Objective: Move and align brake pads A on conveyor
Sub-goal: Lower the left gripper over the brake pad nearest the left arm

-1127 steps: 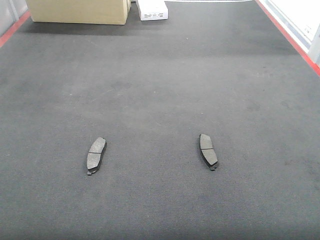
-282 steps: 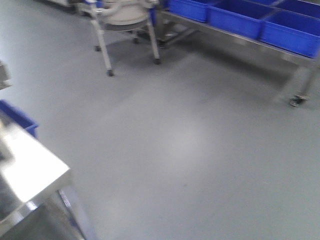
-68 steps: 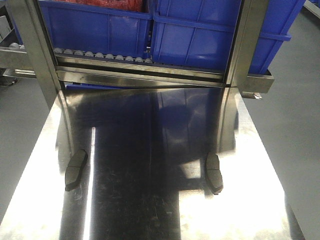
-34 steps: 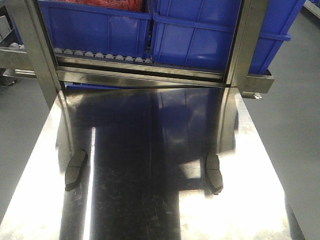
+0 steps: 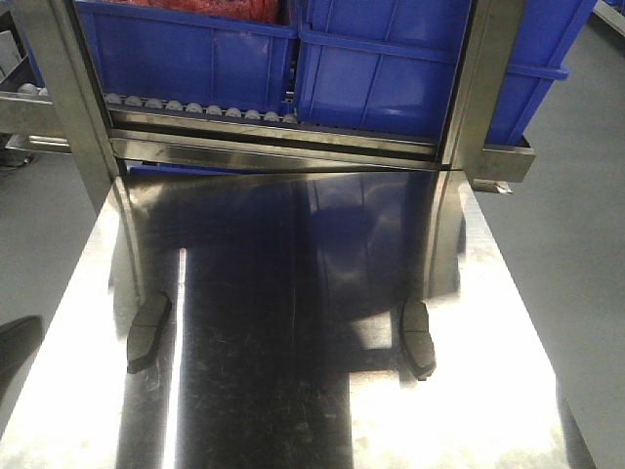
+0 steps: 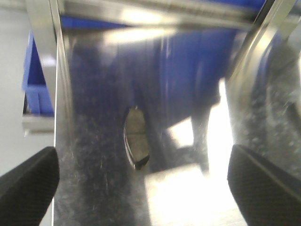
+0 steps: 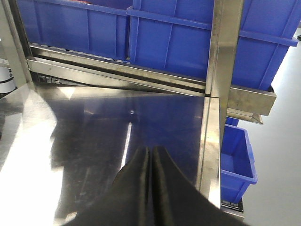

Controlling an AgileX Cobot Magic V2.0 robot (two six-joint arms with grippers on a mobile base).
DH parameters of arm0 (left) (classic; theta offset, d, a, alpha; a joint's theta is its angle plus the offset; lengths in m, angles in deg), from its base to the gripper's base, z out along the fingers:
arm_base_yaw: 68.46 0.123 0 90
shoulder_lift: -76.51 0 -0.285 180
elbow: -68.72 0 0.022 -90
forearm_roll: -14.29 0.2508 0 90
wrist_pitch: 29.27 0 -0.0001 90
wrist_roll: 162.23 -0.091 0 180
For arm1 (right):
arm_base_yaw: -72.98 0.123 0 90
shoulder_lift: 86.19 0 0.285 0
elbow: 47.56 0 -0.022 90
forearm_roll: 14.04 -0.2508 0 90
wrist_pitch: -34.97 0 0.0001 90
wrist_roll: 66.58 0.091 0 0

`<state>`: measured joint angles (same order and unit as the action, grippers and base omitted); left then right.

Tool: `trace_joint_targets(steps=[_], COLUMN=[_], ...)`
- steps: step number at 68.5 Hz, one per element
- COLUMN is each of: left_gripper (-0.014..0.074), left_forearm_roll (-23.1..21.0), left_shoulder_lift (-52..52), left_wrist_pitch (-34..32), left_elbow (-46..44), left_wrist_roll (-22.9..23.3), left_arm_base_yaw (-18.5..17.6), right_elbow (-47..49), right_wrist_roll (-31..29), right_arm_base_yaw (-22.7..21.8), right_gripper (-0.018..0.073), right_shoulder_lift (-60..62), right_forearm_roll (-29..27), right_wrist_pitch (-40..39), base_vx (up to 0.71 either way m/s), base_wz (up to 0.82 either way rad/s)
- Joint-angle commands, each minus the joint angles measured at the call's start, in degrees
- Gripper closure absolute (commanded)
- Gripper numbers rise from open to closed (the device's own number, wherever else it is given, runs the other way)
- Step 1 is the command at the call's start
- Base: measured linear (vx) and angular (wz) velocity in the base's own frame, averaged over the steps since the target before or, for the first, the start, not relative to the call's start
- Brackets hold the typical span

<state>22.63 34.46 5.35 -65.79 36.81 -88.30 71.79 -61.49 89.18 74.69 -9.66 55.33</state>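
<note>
I am looking at two blue bins sitting side by side on a steel rack behind the worktop; the left bin is showing something red along its top edge, though I cannot tell what it is, and the right bin is hiding its contents from me. A row of small rollers is running under the left bin. From the right wrist view I am also seeing a lower blue bin standing beside the worktop's right edge, below the rack, with its inside partly in sight and nothing seen in it. The left brake pad is lying flat on the shiny steel worktop near its left edge, and the right brake pad is lying flat well apart from it, toward the right edge, both pointing roughly away from me. The left pincer is hanging over the worktop with its fingers spread wide, holding nothing, and the left brake pad is showing between them, a little ahead, touching neither. The right pincer is hovering above the worktop with its two dark fingers pressed together and nothing visible between them
</note>
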Motion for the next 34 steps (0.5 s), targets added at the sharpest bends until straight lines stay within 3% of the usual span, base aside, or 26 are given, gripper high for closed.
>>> trace_joint_targets(steps=[1,9,34], left_gripper=[-0.0071,-0.0066,-0.0052], left_forearm_roll=[0.03,-0.03,-1.56], left_shoulder_lift=[-9.29,-21.05,-49.60], left_wrist_pitch=[-2.92,-0.36,13.17], left_elbow=[-5.36,-10.50,-29.37], left_wrist_roll=[0.23,-2.36,-1.93], left_arm_base_yaw=[-0.24,-0.24,-0.12], right_elbow=[1.54,1.54,1.54], right_wrist_roll=[-0.50,-0.50,-0.50], right_arm_base_yaw=[-0.26,-0.26,-0.26], right_gripper=[0.0562,0.0562,0.0562], right_shoulder_lift=[-0.45,-0.45,-0.45], right_forearm_roll=[0.46,0.46,0.46], right_wrist_pitch=[-4.21,-4.21,-4.21], base_vx=[0.00,0.00,0.00], base_wz=[0.00,0.00,0.00])
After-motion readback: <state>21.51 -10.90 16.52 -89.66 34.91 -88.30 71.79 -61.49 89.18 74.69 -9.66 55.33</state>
